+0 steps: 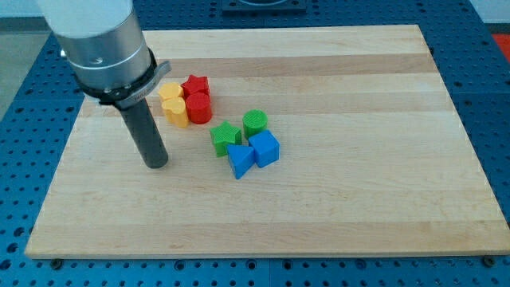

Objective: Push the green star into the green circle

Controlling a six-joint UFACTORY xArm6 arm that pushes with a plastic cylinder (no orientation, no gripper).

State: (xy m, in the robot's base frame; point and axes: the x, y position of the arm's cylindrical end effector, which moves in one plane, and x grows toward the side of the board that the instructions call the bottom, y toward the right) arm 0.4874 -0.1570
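Note:
The green star (225, 136) lies near the board's middle. The green circle (255, 122) stands just to its upper right, with a narrow gap or light contact between them. My tip (157, 164) rests on the board to the left of the green star, about a block's width or two away and slightly lower in the view. The rod rises up and to the left to the arm's grey body.
A blue triangular block (239, 160) and a blue cube (265, 148) sit just below the green pair, touching each other. Two yellow blocks (174, 104) and two red blocks (197, 99) cluster at upper left. The wooden board (358, 159) lies on a blue perforated table.

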